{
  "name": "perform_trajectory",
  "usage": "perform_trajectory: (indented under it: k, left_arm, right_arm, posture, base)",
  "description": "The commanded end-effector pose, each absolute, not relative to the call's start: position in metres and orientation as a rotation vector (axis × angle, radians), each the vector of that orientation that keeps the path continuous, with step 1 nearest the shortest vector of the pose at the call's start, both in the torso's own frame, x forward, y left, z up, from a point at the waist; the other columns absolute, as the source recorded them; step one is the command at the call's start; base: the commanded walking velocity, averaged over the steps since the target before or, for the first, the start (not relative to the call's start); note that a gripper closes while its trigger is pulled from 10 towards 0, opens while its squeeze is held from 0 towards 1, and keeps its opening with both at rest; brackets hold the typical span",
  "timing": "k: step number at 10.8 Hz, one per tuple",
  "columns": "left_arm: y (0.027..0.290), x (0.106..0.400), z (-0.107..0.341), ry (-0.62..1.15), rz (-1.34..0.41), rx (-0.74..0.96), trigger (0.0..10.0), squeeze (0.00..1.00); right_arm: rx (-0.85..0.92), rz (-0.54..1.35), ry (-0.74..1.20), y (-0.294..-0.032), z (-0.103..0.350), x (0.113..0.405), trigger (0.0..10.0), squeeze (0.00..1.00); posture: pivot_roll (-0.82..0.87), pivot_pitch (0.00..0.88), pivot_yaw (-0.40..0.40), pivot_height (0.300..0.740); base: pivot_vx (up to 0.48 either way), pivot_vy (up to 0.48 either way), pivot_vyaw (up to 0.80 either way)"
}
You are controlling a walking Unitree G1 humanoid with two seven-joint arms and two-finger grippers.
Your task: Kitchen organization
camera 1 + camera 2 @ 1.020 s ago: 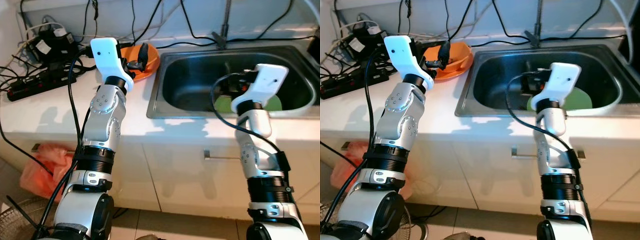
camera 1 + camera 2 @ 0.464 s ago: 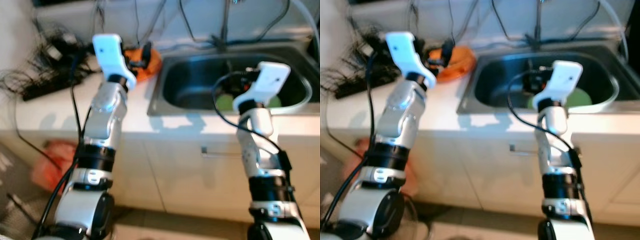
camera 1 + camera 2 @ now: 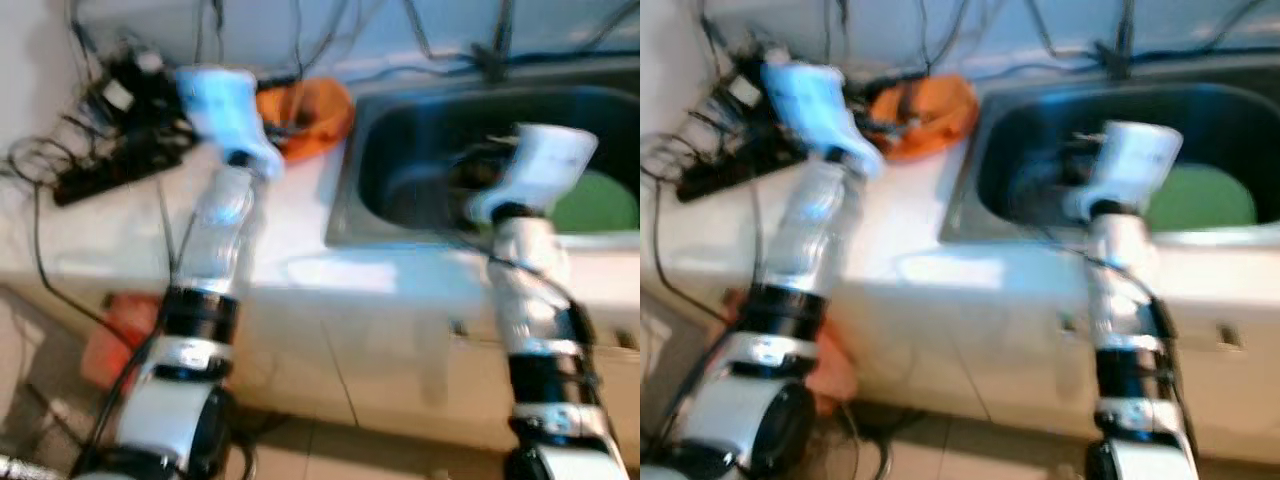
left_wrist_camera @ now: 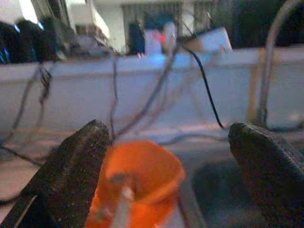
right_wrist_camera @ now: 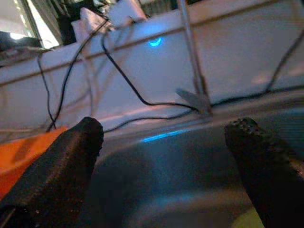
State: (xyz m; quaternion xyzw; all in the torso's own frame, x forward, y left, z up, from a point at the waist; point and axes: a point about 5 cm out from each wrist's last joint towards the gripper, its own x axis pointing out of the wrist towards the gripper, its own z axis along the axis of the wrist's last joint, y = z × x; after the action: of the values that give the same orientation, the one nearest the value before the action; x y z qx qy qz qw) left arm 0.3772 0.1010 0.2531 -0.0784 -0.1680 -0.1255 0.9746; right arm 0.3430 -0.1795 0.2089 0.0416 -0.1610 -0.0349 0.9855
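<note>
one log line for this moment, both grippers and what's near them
left gripper: open, over orange bowl | right gripper: open, over sink | green plate: in sink

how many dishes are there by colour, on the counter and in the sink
orange bowl, on the counter beside the sink: 1
green plate, in the sink: 1
orange plate, under the orange bowl: 1
total: 3
</note>
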Motion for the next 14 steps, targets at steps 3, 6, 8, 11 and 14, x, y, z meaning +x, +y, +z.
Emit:
perform_trajectory:
  k: [3, 6, 8, 11, 14]
  left_arm:
    - [0.119, 0.378, 0.253, -0.352, -0.201, -0.128, 10.0, 0.00]
    - [0.123, 0.378, 0.236, -0.284, -0.157, -0.151, 10.0, 0.00]
    - [0.125, 0.378, 0.229, -0.250, -0.149, -0.172, 10.0, 0.00]
    - [0.123, 0.378, 0.222, -0.217, -0.177, -0.205, 10.0, 0.00]
    - [0.126, 0.369, 0.176, -0.113, -0.202, -0.268, 10.0, 0.00]
  right_arm:
    - [0.080, -0.020, -0.333, -0.161, 0.212, 0.344, 10.0, 0.00]
    - [0.024, 0.016, -0.223, -0.162, 0.204, 0.349, 10.0, 0.00]
    - [0.012, 0.000, -0.222, -0.165, 0.203, 0.348, 10.0, 0.00]
    - [0.011, -0.032, -0.281, -0.167, 0.208, 0.345, 10.0, 0.00]
    - [-0.101, -0.023, -0.316, -0.175, 0.219, 0.340, 10.0, 0.00]
  posture:
    - [0.02, 0.000, 0.189, 0.740]
    - [0.02, 0.000, 0.184, 0.740]
    - [0.02, 0.000, 0.180, 0.740]
    - [0.02, 0.000, 0.173, 0.740]
    - [0.00, 0.000, 0.110, 0.740]
  base:
    - [0.000, 0.000, 0.00]
    - [0.000, 0.000, 0.00]
    - [0.000, 0.000, 0.00]
    - [0.000, 0.000, 0.00]
    - [0.000, 0.000, 0.00]
